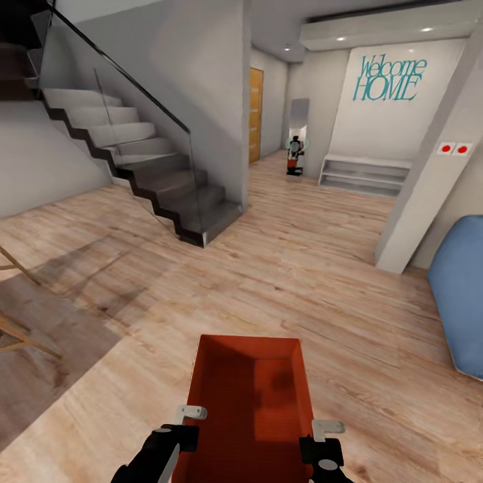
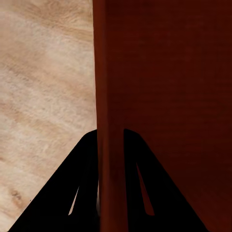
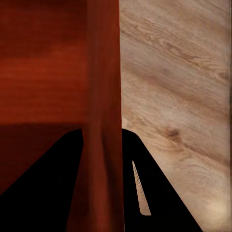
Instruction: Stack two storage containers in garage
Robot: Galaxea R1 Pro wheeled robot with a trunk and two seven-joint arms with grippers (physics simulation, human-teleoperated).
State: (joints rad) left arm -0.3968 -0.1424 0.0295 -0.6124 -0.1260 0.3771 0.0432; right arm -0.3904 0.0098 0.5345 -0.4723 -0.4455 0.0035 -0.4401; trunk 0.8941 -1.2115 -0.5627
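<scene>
Wood-plank floor (image 1: 302, 268), grey staircase (image 1: 154, 174), blue sofa (image 1: 463, 288).

The container (image 1: 251, 396) sits between the left gripper (image 1: 180, 429) and the right gripper (image 1: 320, 439), each clamped on a side wall, above the plank floor (image 1: 322, 282). Stairs (image 1: 144, 174) rise ahead to the left; a beanbag (image 1: 463, 288) lies right, behind it a pillar (image 1: 429, 181).

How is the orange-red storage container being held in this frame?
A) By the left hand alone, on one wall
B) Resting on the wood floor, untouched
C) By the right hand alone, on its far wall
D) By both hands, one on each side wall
D: each wrist view shows two fingers straddling a wall of the storage container, the left hand on one side and the right hand on the other.
</scene>
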